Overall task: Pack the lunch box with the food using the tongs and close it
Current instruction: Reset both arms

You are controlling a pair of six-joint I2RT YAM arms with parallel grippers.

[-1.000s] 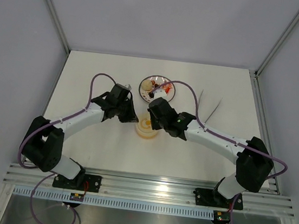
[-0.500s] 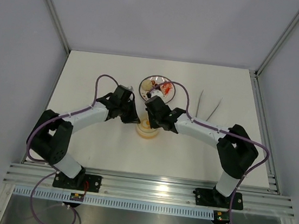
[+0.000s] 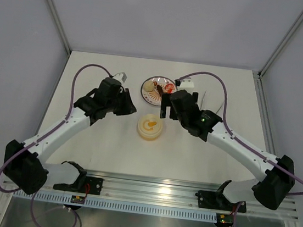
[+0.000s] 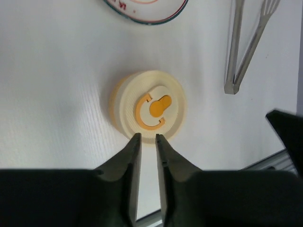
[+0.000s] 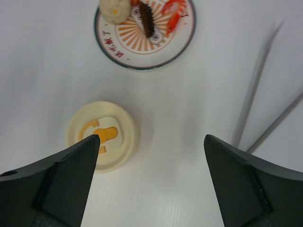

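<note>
The lunch box lies just ahead of the left claw, slightly parted and empty; right claw gapes wide.

A robotics lab test cell was indicated. A white table was enclosed by plain grey panels, held in aluminium posts at the upper left and upper right. Two robot arms were bolted to a slotted metal rail along the bottom edge, with purple cables left exposed.

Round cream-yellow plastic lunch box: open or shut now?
Shut. A flat cream lid with orange clasp covers the lunch box in every view; food pieces lie on the red-and-white patterned plate.
</note>
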